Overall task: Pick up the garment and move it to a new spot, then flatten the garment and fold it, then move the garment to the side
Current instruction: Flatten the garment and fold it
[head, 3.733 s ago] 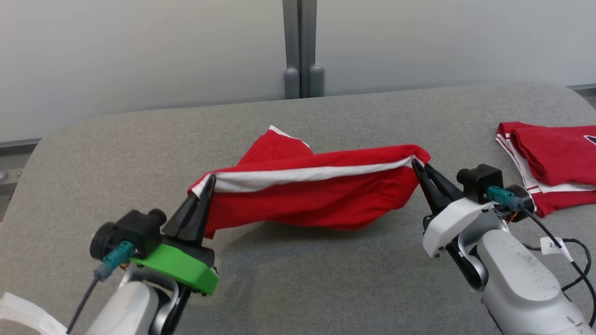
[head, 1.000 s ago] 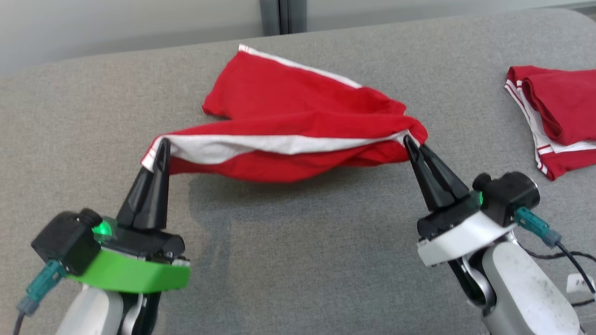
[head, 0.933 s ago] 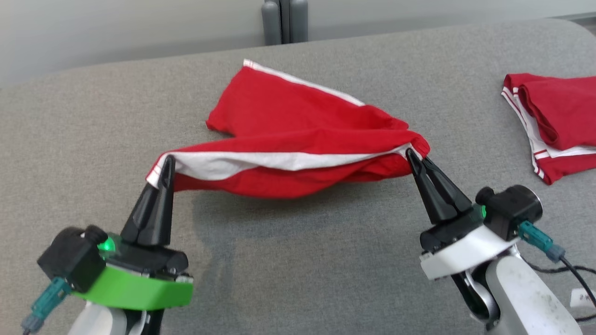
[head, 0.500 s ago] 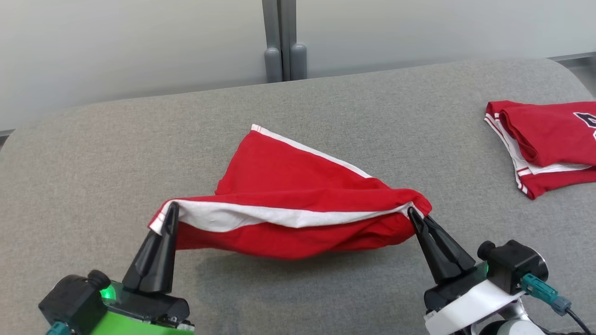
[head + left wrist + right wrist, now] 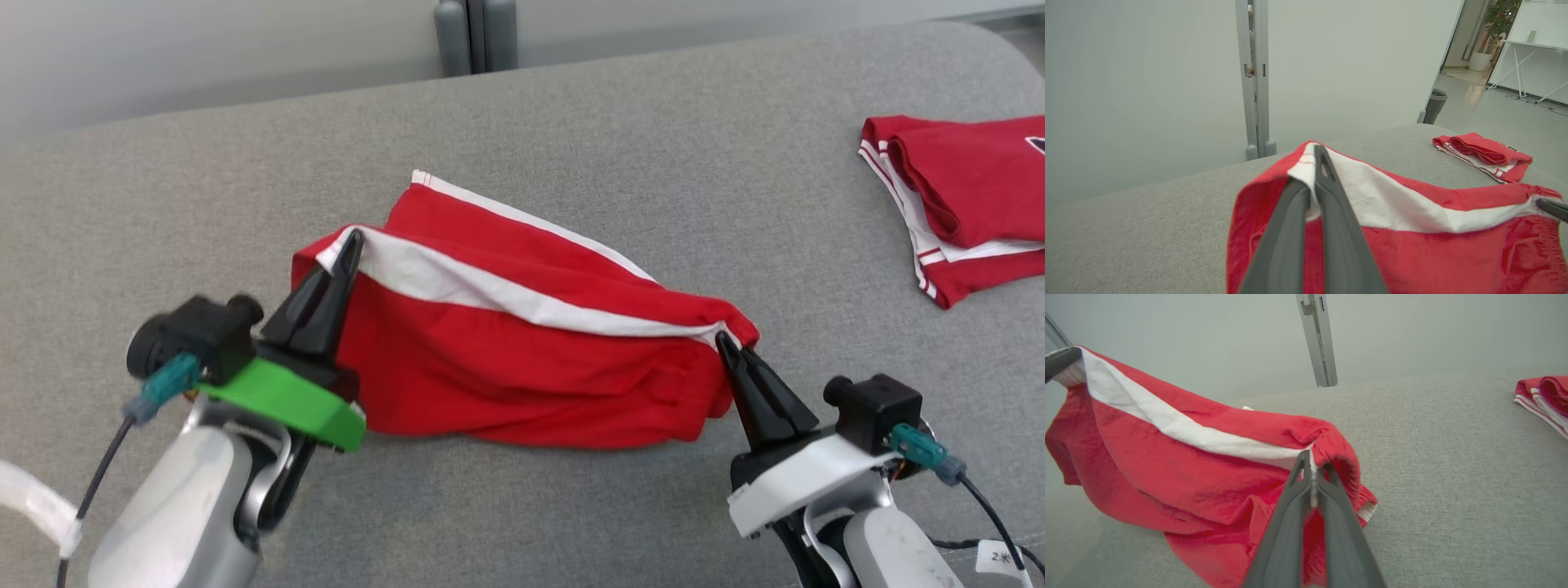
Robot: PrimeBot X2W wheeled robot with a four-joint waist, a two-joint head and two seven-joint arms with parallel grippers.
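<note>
Garment [image 5: 522, 367]: red, with a white band [image 5: 490, 292] along its upper edge, held by me at both ends of that band.

Item 1, my left gripper [image 5: 353, 238], green collar: fingers pressed together, pinching the band's left end. White cloth is wrapped between and around the tips.

Item 2, my right gripper [image 5: 722, 338], white collar: fingers likewise closed on the band's right end, where the red cloth bunches over the tips.

Item 3, the band itself: drawn fairly straight between the two grippers. The red body hangs below it in soft folds. Its lower edge seems to meet the table [image 5: 571, 506], though I cannot tell for sure.

Item 4, the far part of the garment: lies on the table behind the band and ends in a white-edged hem [image 5: 490, 206].

Item 5, table: grey fabric top.

Item 6, second garment [image 5: 963, 204]: red with white stripes, folded, at the table's far right, well apart.

Item 7, behind the table: pale wall [image 5: 204, 57] with a grey post [image 5: 473, 33].
</note>
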